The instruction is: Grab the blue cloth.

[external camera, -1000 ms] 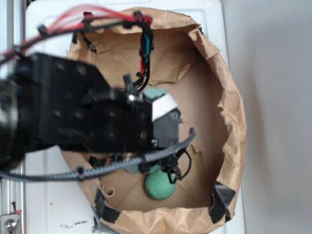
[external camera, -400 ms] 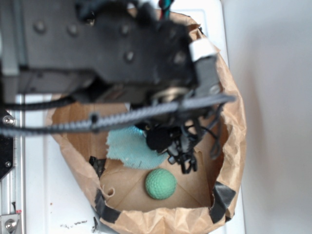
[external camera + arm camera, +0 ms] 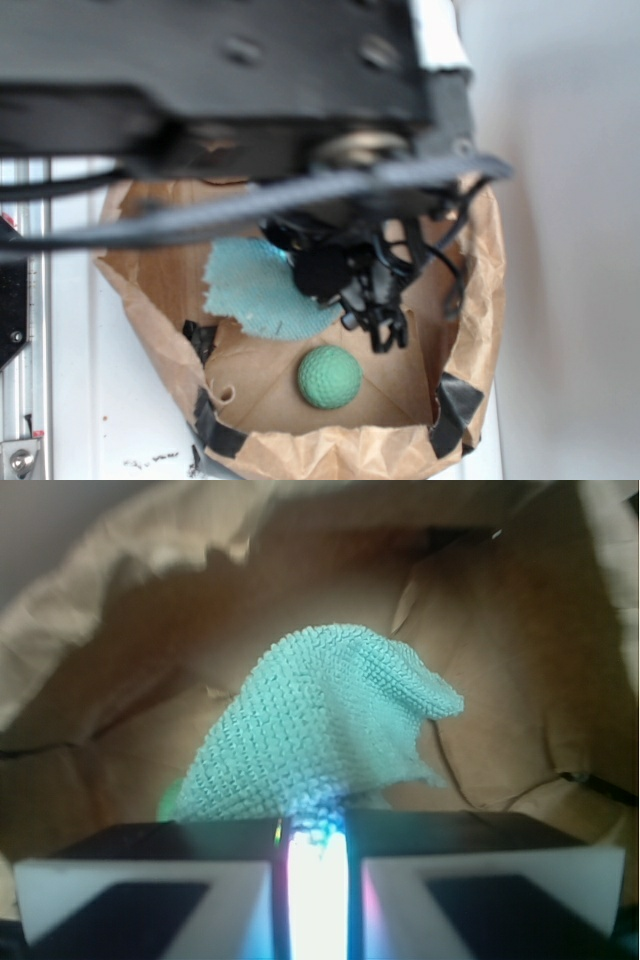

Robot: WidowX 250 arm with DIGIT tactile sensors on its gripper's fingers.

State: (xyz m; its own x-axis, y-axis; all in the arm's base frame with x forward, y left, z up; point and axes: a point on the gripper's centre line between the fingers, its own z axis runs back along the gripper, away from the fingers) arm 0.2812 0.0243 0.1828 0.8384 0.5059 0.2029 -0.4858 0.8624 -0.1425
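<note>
Blue cloth point(image 3: 325, 730): pinched at one edge, hung inside the paper bag point(image 3: 470, 300), above the green ball point(image 3: 329, 377).
Gripper point(image 3: 316, 875): pressed together on cloth.
Advice: pinch to be kept firm, lift kept straight.

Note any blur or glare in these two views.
Exterior: the arm close to the lens is a dark blur, while the green ball stays fairly sharp. Wrist: bright glare burns out the slit between the fingers; the blue cloth weave reads clearly.
</note>
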